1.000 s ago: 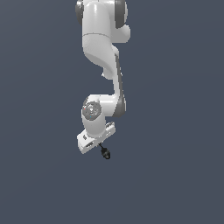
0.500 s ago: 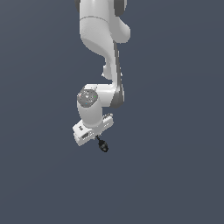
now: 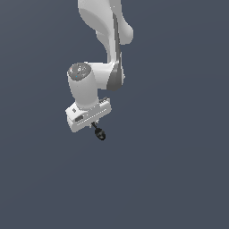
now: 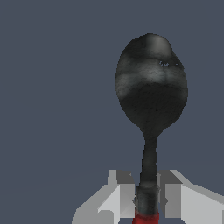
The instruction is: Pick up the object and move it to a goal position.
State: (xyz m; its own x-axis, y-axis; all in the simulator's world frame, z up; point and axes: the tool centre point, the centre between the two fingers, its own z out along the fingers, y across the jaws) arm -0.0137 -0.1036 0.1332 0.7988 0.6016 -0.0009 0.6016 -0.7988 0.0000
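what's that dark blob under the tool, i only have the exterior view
Observer: It's the rounded black head of a small spoon; the wrist view shows its bowl shape.
Operator: is the tool actually gripping it
Observer: Yes, the tool has a finger on each side of the thin black shaft, closed against it.
Operator: any colour on the handle
Observer: A red handle starts just behind the fingers in the wrist view.

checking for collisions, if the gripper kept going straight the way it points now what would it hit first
Nothing shows in that line. The gripper is shut on the spoon-like tool, whose black head leads ahead of the fingers; beyond it both views show only a plain grey background. The way looks free, though depth cannot be judged.
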